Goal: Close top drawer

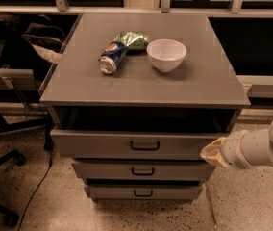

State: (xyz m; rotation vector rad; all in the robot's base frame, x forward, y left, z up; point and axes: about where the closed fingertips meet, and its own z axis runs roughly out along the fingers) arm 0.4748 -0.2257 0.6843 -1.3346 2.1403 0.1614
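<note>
The grey cabinet has three drawers. The top drawer (103, 143), the widest, stands pulled out a short way, its flat front carrying a small dark loop handle (144, 146); a dark gap shows above it under the cabinet top. My gripper (209, 154) comes in from the right on a white arm and sits at the right end of the top drawer's front panel, touching or nearly touching it. Two narrower drawers (141, 170) lie below it.
On the cabinet top (199, 81) lie a tipped blue can (111, 57), a green crumpled packet (132, 39) and a white bowl (166, 54). An office chair base (6, 167) and a cable stand at the left. Speckled floor lies in front.
</note>
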